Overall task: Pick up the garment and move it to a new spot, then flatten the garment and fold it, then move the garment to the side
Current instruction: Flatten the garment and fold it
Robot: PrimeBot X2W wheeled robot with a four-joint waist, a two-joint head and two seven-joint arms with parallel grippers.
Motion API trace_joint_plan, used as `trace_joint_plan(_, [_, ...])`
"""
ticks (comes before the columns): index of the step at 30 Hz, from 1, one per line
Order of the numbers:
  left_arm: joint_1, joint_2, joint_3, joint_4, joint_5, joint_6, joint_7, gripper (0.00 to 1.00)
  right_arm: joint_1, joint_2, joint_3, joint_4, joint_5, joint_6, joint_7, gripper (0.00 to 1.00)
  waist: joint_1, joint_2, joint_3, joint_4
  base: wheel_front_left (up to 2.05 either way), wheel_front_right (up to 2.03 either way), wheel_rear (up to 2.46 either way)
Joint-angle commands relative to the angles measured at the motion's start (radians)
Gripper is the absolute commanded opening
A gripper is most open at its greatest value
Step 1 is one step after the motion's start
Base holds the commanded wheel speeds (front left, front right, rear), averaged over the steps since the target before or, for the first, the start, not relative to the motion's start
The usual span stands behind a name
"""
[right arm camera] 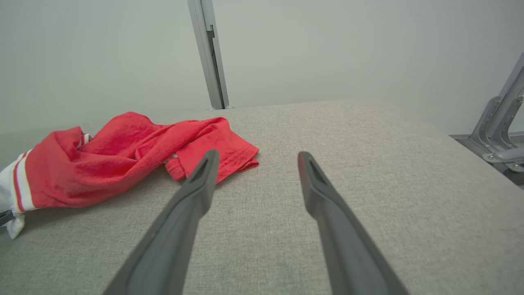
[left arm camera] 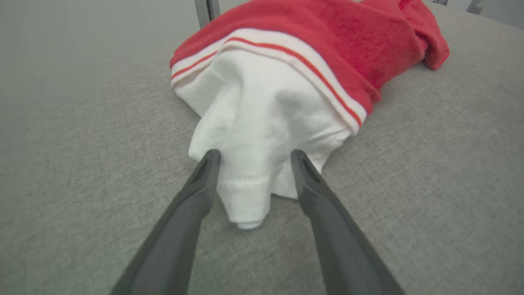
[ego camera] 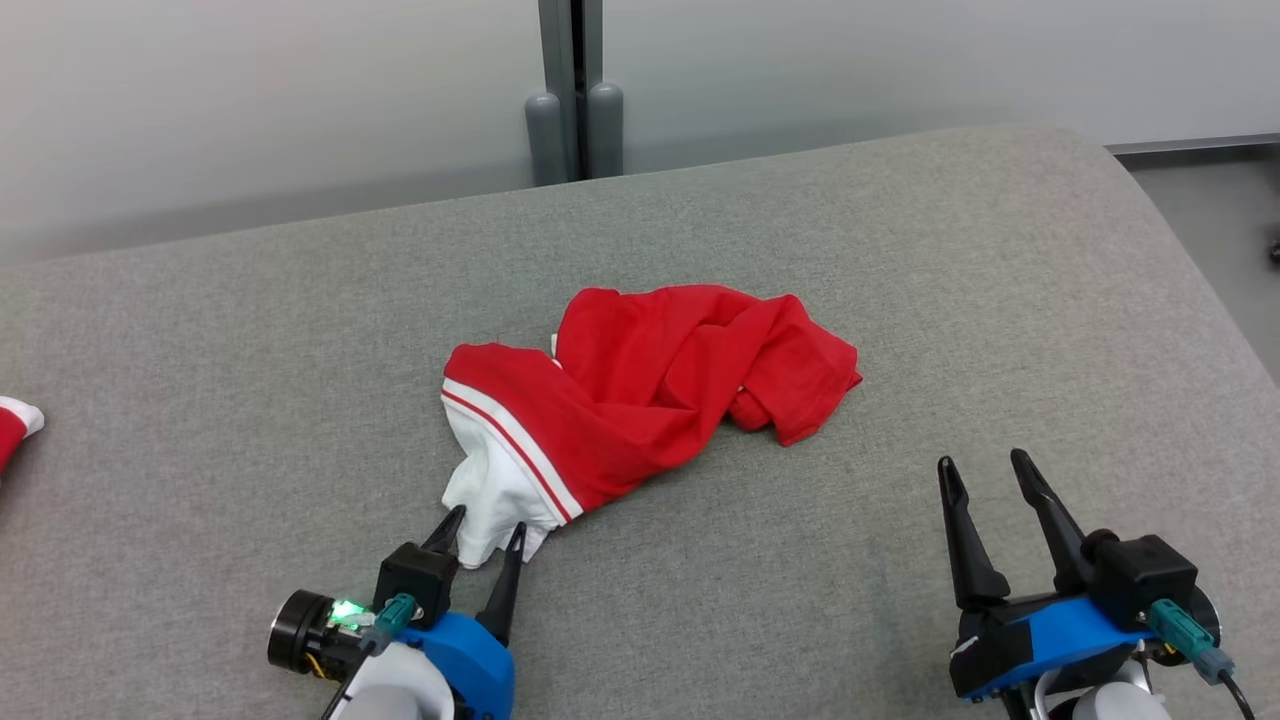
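A crumpled red garment with a white striped band and a white end lies in a heap mid-surface; it also shows in the left wrist view and the right wrist view. My left gripper is open, its two fingers straddling the white end of the garment, whose hem tip lies between them on the cloth surface. My right gripper is open and empty at the lower right, well apart from the red heap, with its fingers pointing over bare surface.
The garment rests on a wide grey fabric-covered surface whose right side rounds off to the floor. A grey post stands behind the far edge. Another red and white cloth piece peeks in at the left edge. A metal frame stands at the right.
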Motion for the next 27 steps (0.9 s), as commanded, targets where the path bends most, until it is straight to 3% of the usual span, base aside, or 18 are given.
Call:
trace_joint_plan(1, [-0.027,-0.001,-0.001,0.014,0.000,-0.003,-0.003,0.65,-0.012,-0.003,-0.001,-0.006,0.004,0.000,-0.004,1.00,-0.0001,-0.0002,0.001,-0.002,0.00,0.00,0.00])
trace_joint_plan(2, [-0.029,-0.003,-0.008,0.028,-0.003,-0.004,-0.003,0.00,-0.011,-0.003,-0.002,-0.008,0.005,0.000,-0.004,1.00,-0.0001,-0.0002,0.002,-0.004,0.00,0.00,0.00])
trace_joint_plan(8, [-0.040,-0.011,-0.002,-0.013,-0.023,-0.007,-0.003,0.00,0.010,-0.002,-0.016,-0.010,0.005,0.000,-0.004,1.00,-0.0001,-0.0002,-0.005,0.017,0.00,0.00,0.00])
trace_joint_plan(15, [0.023,0.002,0.052,-0.185,-0.045,0.000,-0.003,0.00,0.018,-0.002,-0.013,-0.009,0.015,0.000,-0.004,1.00,-0.0001,-0.0002,-0.028,0.091,0.00,0.00,0.00])
trace_joint_plan(22, [0.151,0.038,0.126,-0.329,-0.047,0.036,-0.003,0.00,0.028,-0.003,-0.012,0.001,0.021,0.000,-0.004,1.00,-0.0001,-0.0002,-0.045,0.168,0.00,0.00,0.00])
trace_joint_plan(27, [0.276,0.038,0.170,-0.346,-0.071,0.055,-0.003,0.00,0.030,-0.003,-0.007,0.010,0.028,0.000,-0.004,1.00,-0.0001,-0.0002,-0.048,0.197,0.00,0.00,0.00])
